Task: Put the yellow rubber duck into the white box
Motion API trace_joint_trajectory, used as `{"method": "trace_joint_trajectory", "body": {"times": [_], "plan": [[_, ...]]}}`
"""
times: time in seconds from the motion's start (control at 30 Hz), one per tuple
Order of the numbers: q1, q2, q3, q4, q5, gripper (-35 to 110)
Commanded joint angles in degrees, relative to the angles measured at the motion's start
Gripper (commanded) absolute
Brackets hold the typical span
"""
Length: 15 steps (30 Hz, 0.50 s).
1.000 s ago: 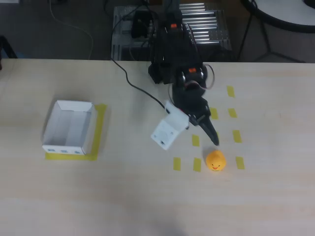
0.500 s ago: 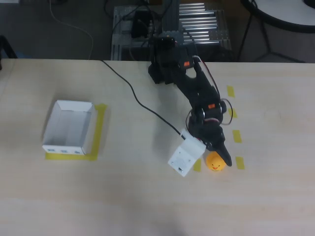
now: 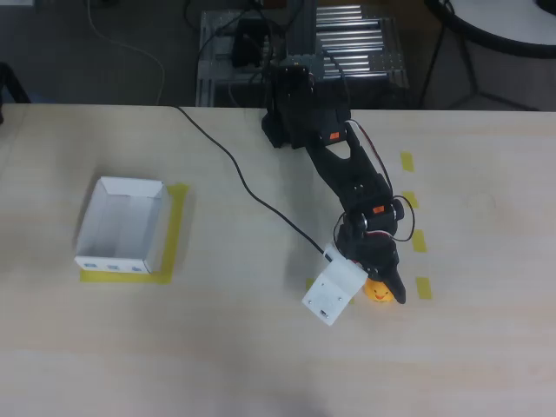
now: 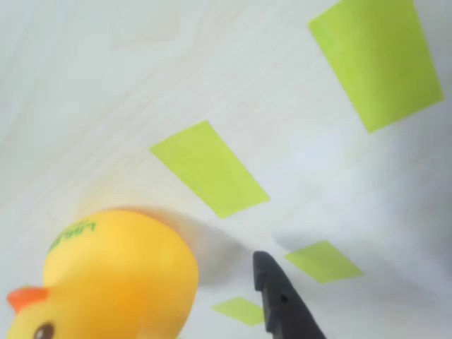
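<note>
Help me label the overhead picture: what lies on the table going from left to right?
White box on its yellow tape outline, then the black cable, then the duck under the hand, then a yellow tape strip.

Arm (image 3: 347, 169): black links, orange marks at two joints. White boxy camera module (image 3: 334, 292) at wrist. Black cable (image 3: 248, 184) trails from wrist. Gripper (image 3: 388, 287): black, tapered finger (image 4: 282, 304).
</note>
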State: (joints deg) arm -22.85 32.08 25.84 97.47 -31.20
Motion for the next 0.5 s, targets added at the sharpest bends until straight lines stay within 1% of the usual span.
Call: {"method": "trace_joint_trajectory", "body": {"times": [0.0, 0.2, 0.3, 0.33, 0.47], "plan": [[-1.76, 0.35, -8.96, 0.79, -0.97, 43], [-3.08, -3.34, -14.85, 0.79, 1.23, 22], [-4.22, -3.87, -16.61, 0.79, 3.78, 3], [-4.57, -3.96, -16.96, 0.79, 4.83, 0], [-5.1, -3.78, -18.98, 0.79, 7.82, 0]]}}
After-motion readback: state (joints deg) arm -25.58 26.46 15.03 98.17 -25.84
